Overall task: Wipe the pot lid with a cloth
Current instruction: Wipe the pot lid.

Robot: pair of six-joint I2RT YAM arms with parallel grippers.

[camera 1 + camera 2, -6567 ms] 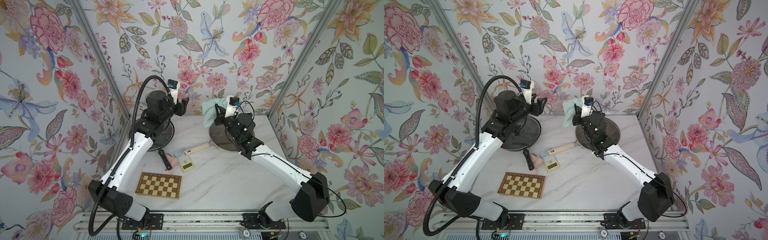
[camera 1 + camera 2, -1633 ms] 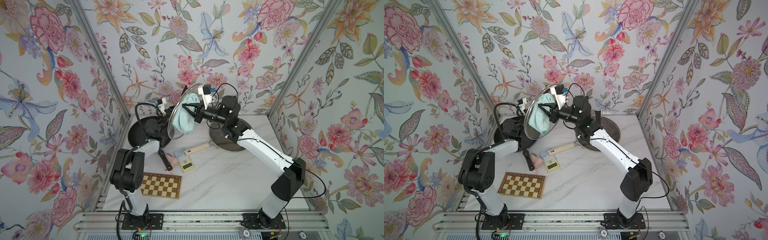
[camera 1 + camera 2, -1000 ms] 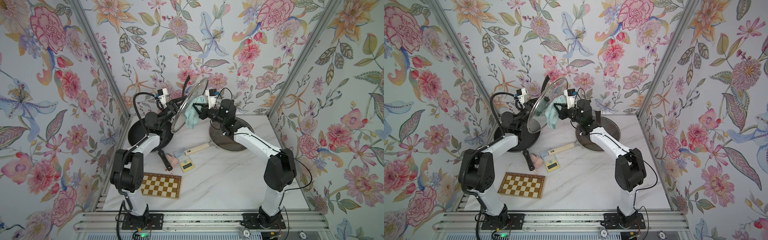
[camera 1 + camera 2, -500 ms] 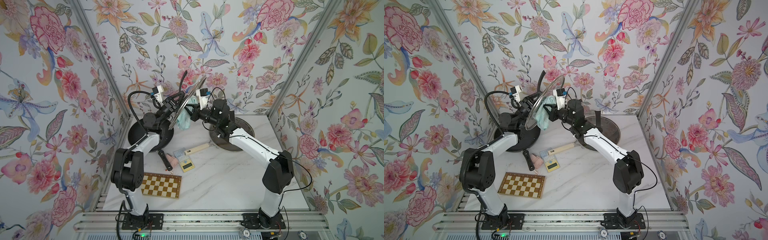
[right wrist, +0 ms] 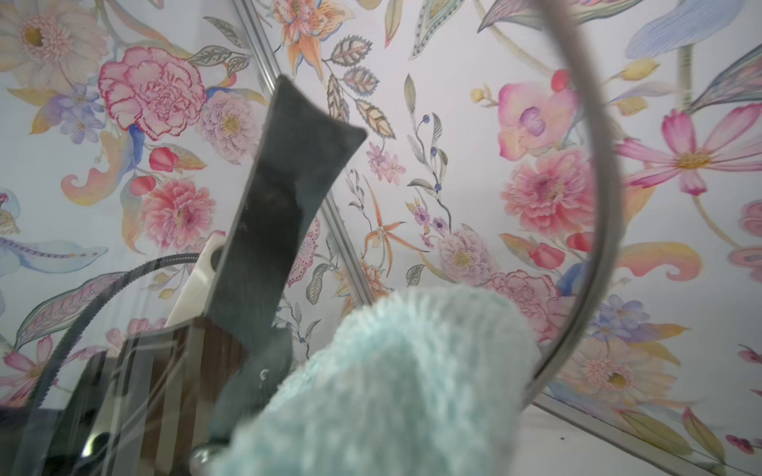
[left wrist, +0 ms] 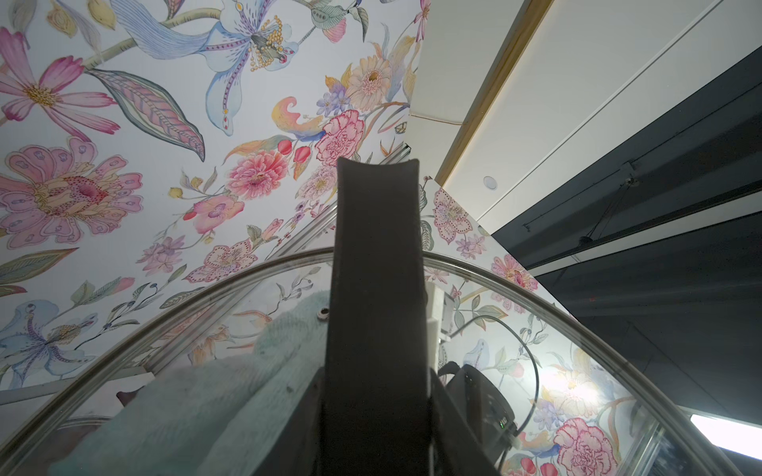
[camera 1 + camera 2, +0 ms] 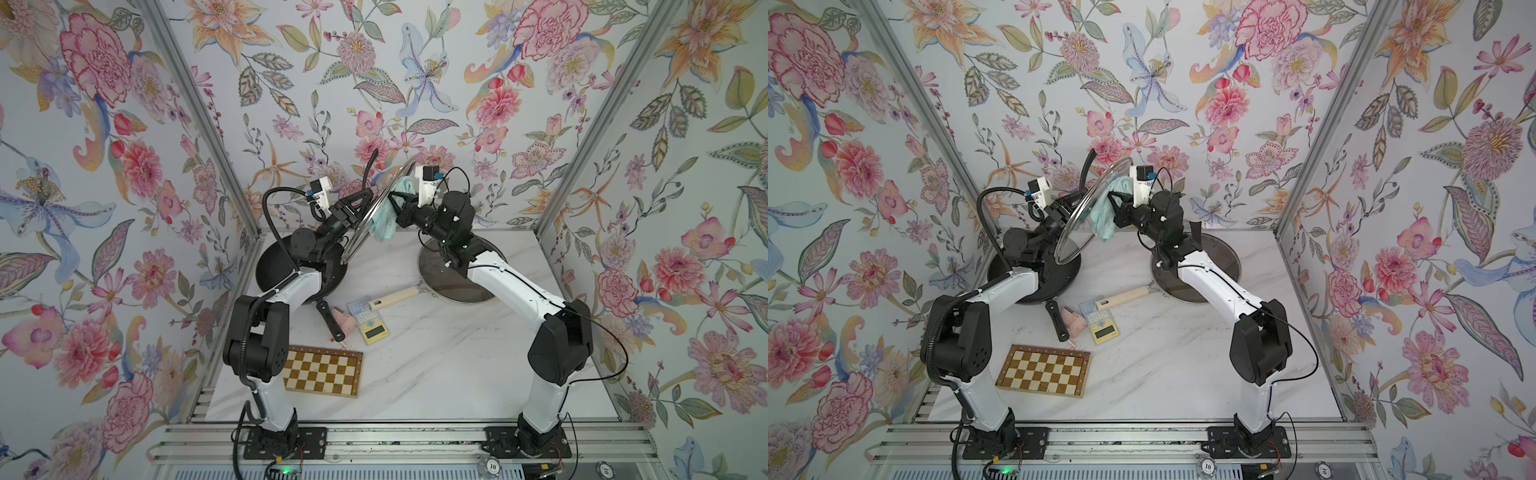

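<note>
Three floral walls (image 7: 374,62), marble tabletop (image 7: 436,365)

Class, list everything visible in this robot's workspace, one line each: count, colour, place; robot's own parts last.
pot lid: one, clear glass, held tilted above the table's back
cloth: one, pale mint, against the lid
black pan: one, black, back left
pan with pale handle: one, dark, back right
calculator: one, yellow, table middle
pink item: one, pink, beside the calculator
chessboard: one, brown and cream, front left
table: one, white marble, under everything
left gripper: one, black, shut on the lid's handle
right gripper: one, black, shut on the cloth
</note>
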